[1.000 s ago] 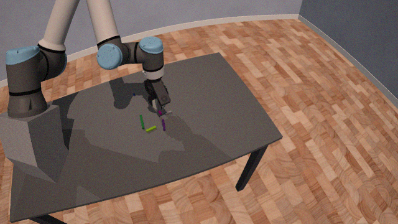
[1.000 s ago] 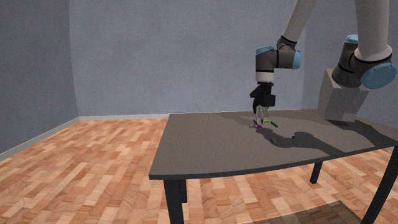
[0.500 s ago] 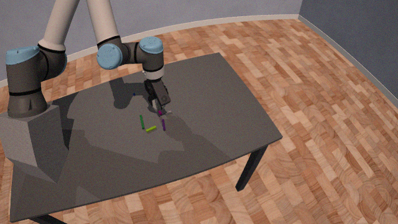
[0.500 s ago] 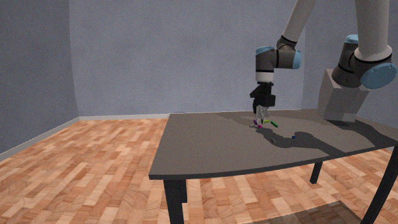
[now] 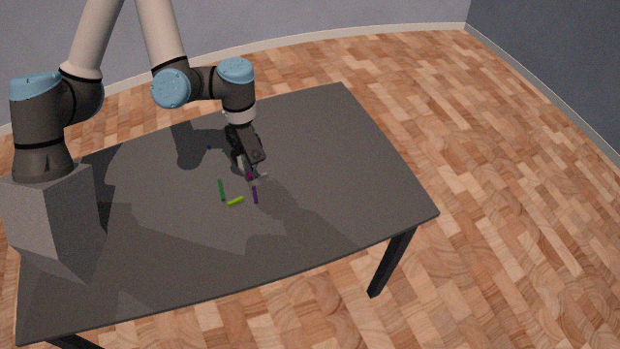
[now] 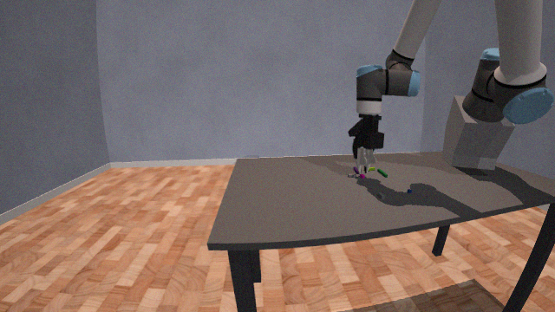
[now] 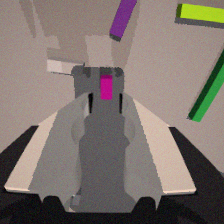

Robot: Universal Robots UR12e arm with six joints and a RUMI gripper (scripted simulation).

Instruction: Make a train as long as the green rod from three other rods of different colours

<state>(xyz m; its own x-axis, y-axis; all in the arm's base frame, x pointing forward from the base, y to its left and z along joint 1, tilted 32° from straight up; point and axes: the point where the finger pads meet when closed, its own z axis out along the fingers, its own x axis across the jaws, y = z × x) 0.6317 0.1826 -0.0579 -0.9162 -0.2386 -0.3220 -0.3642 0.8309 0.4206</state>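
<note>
The end effector (image 5: 249,174) (image 6: 363,172) (image 7: 106,94), seemingly slightly apart, should centre on the magenta rod (image 5: 249,175) (image 6: 362,176) (image 7: 106,87) before squeezing, avoiding the grey rod (image 5: 263,174) (image 6: 352,175) (image 7: 64,66) nearby

Compared with 1.0 s ago, top view: magenta rod (image 5: 249,175) (image 6: 362,176) (image 7: 106,87) at the fingertips shows more plainly, and less of the grey rod (image 5: 263,174) (image 6: 352,175) (image 7: 65,66) just beside them is visible; pale finger (image 5: 240,163) appears very slightly shifted, direction too small to tell
</note>
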